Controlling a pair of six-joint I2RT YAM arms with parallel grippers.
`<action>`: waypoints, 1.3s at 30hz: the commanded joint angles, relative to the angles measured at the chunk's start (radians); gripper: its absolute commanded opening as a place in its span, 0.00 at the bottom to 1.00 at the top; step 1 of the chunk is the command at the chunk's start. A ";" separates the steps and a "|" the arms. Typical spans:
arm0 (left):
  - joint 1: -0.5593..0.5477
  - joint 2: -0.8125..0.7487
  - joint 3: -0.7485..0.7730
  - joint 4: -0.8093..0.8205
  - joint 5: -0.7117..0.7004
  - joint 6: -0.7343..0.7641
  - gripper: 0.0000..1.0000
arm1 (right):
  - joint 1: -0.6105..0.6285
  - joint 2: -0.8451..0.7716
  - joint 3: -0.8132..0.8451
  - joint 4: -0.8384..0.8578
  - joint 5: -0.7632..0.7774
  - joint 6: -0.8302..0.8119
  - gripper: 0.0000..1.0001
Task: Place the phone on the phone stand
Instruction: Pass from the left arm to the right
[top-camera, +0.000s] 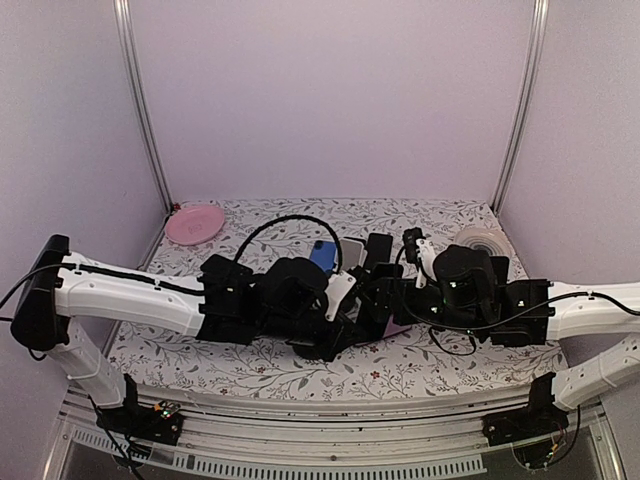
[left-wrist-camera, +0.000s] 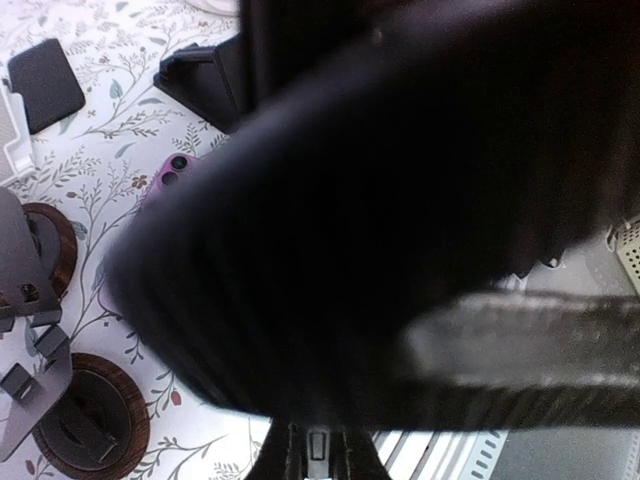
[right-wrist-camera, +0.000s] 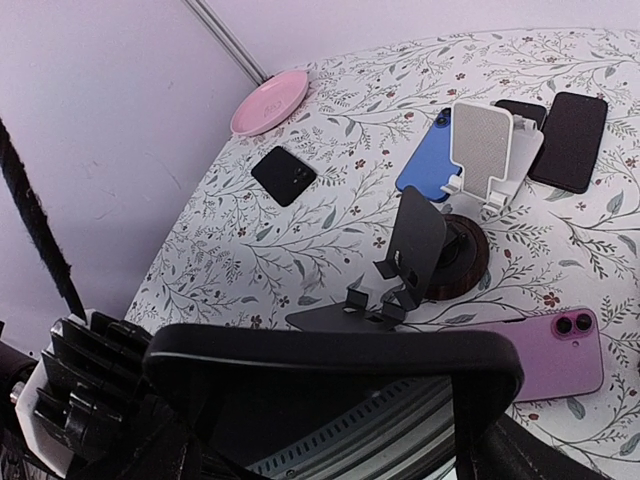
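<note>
Right wrist view: nearest us, the pink phone (right-wrist-camera: 545, 365) lies flat on the table (right-wrist-camera: 260, 260), back up, with nothing visibly gripping it. Its long axis runs across the view, camera lenses at the right end. Just beyond it stands the dark folding stand (right-wrist-camera: 405, 260). We cannot tell whether the fingers of the left gripper (top-camera: 340, 320) or the right gripper (top-camera: 385, 285) are apart or together. The arms crowd each other, so we judge a collision could topple the stand. Farther off, the white stand (right-wrist-camera: 490, 150) and blue phone (right-wrist-camera: 425, 155) invite a mix-up.
</note>
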 joint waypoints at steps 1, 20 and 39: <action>-0.023 0.003 0.036 0.016 -0.020 0.025 0.00 | 0.007 0.004 0.032 0.001 0.033 0.025 0.85; -0.018 -0.008 -0.001 0.058 -0.064 0.000 0.26 | -0.020 -0.003 0.036 0.001 0.032 0.011 0.35; 0.050 -0.227 -0.241 0.186 -0.154 -0.074 0.97 | -0.217 -0.107 -0.014 -0.068 0.133 -0.199 0.33</action>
